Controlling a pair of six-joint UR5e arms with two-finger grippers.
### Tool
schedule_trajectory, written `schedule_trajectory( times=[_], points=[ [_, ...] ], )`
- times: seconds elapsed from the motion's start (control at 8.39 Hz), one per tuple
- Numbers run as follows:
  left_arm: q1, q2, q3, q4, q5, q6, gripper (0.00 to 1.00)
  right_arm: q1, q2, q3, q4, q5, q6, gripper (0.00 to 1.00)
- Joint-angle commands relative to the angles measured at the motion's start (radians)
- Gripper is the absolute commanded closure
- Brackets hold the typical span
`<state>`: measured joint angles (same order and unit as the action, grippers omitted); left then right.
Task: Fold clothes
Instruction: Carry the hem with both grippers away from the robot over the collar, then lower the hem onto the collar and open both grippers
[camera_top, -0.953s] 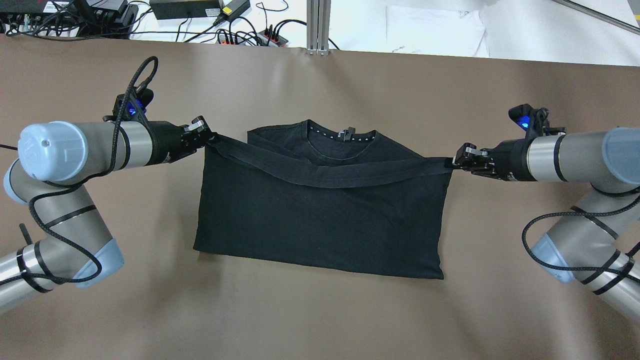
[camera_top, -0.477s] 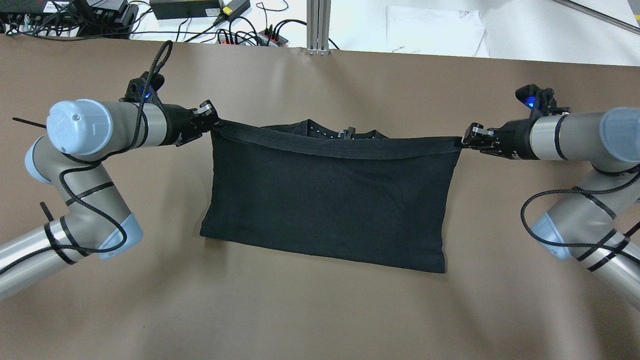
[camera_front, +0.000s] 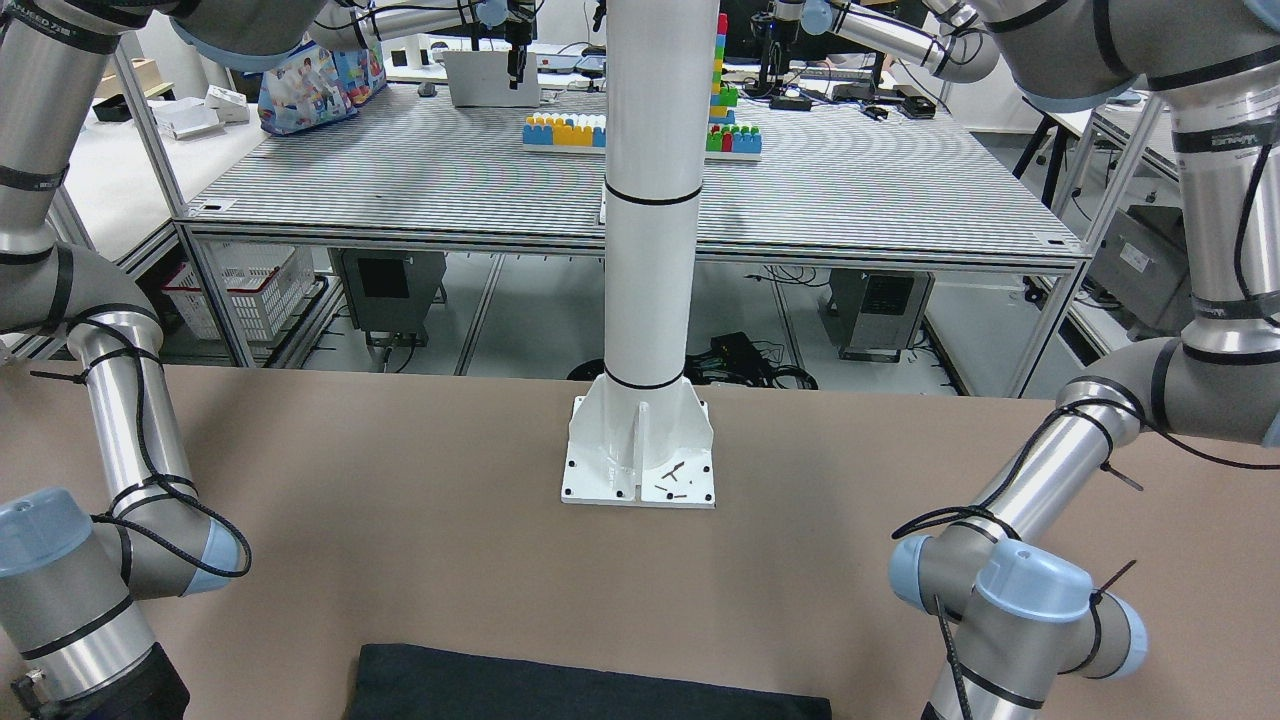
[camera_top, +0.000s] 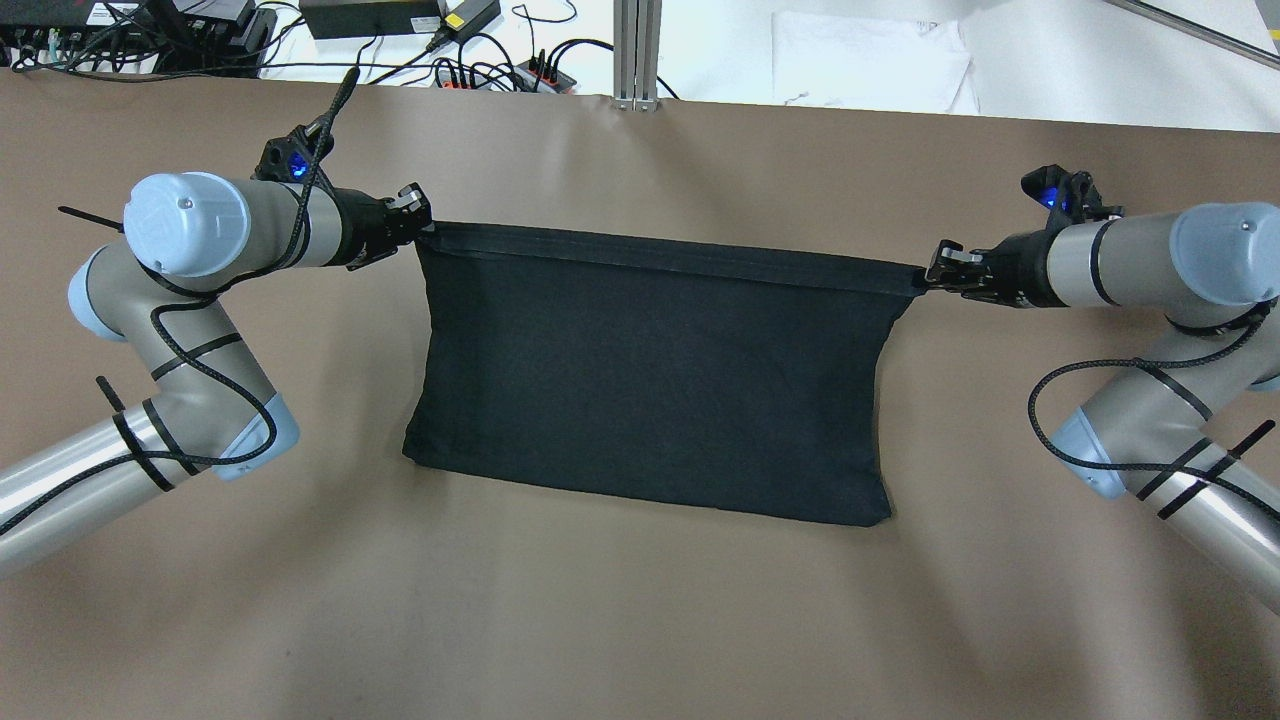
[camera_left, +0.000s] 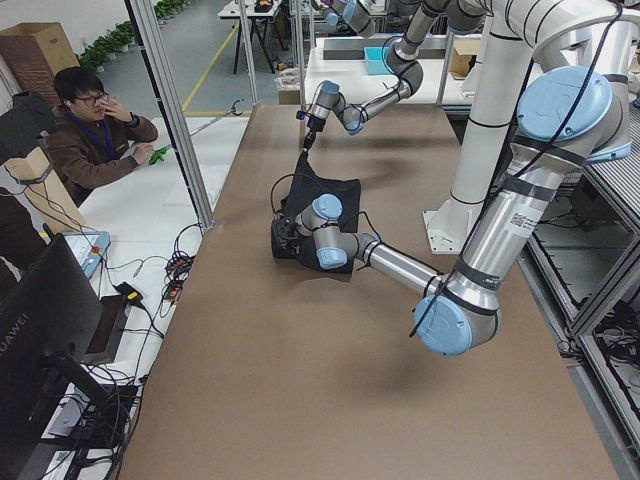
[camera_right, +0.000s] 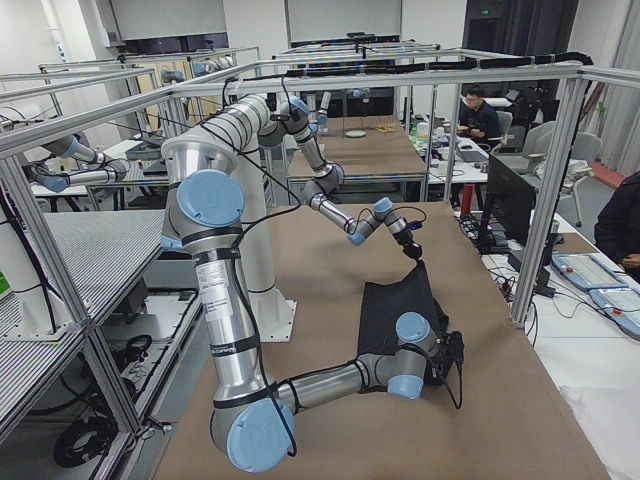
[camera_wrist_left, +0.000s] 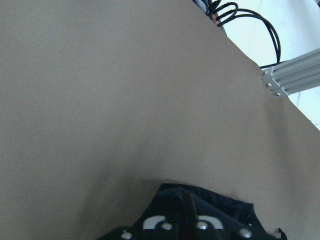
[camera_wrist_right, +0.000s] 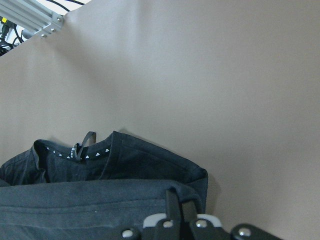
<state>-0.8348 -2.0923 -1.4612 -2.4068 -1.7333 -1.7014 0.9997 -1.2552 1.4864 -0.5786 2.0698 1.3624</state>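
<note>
The clothes are one black garment (camera_top: 650, 380), folded over on the brown table with its lower layer lying flat. Its upper hem is stretched taut between my two grippers, a little above the table. My left gripper (camera_top: 418, 225) is shut on the hem's left corner. At the right corner my right gripper (camera_top: 932, 277) is shut too. The right wrist view shows the garment (camera_wrist_right: 100, 200), its collar (camera_wrist_right: 90, 150) lying beneath the held hem, and the gripper (camera_wrist_right: 177, 210) pinching fabric. In the left wrist view the gripper (camera_wrist_left: 182, 220) holds bunched black cloth (camera_wrist_left: 210, 205).
Cables and power strips (camera_top: 480, 60), an aluminium post (camera_top: 635, 50) and a white sheet (camera_top: 870, 60) lie beyond the table's far edge. The white column base (camera_front: 640, 450) stands on the robot's side. A person (camera_left: 90, 130) sits off the far side.
Both grippers carried the hem away from the robot and over the collar. The collar, visible before, is now covered in the overhead view, and the hem is pulled straighter.
</note>
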Motion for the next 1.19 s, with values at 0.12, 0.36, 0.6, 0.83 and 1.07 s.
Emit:
schedule_trajectory(
  times=[0.12,0.36,0.6,0.83,1.07],
  points=[
    [-0.017,-0.023,0.012,0.002,-0.017,0.017,1.00,0.002,0.040,-0.025,-0.006,0.006,0.000,1.00],
    [-0.014,-0.029,-0.013,0.000,-0.028,0.009,1.00,0.000,0.075,0.004,-0.052,0.015,0.047,1.00],
    [-0.009,-0.014,-0.059,-0.002,-0.064,0.003,1.00,-0.003,0.086,0.057,-0.105,0.033,0.063,1.00],
    [-0.001,-0.014,-0.050,-0.002,-0.034,0.009,0.01,-0.004,0.083,0.051,-0.107,0.046,0.051,0.07],
    [-0.001,-0.011,-0.039,0.000,-0.008,0.008,0.00,0.003,0.077,0.045,-0.107,0.046,0.046,0.06]
  ],
)
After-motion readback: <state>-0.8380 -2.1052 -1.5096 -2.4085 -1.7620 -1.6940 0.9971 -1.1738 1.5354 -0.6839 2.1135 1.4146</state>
